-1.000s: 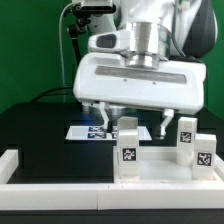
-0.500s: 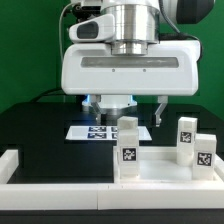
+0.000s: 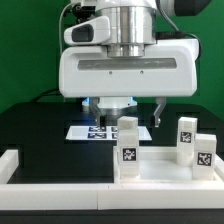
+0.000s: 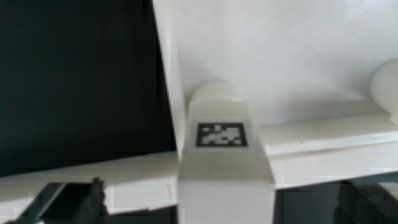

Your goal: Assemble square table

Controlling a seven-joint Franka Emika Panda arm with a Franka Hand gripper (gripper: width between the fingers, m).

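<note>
The white square top point(image 3: 160, 172) lies at the front on the exterior view's right, with four short white legs standing upright on it: two on the left, one behind the other, and two on the right point(image 3: 187, 135) point(image 3: 205, 150). My gripper point(image 3: 128, 108) hangs open just above the left legs, not touching them. In the wrist view the gripper point(image 4: 226, 205) straddles a tagged leg point(image 4: 219, 110), its dark fingertips point(image 4: 71, 200) well clear of it. The top's flat face point(image 4: 285, 50) and another leg point(image 4: 384, 85) show beyond.
The marker board point(image 3: 95, 131) lies on the black table behind the top. A long low white rail point(image 3: 90, 195) runs along the front edge, with a raised end at the exterior view's left point(image 3: 10, 160). A green backdrop stands behind.
Since a second ago the hand has levelled out and shifted a little up and toward the exterior view's left. It has kept moving over the last half second. The jaws stay open.
</note>
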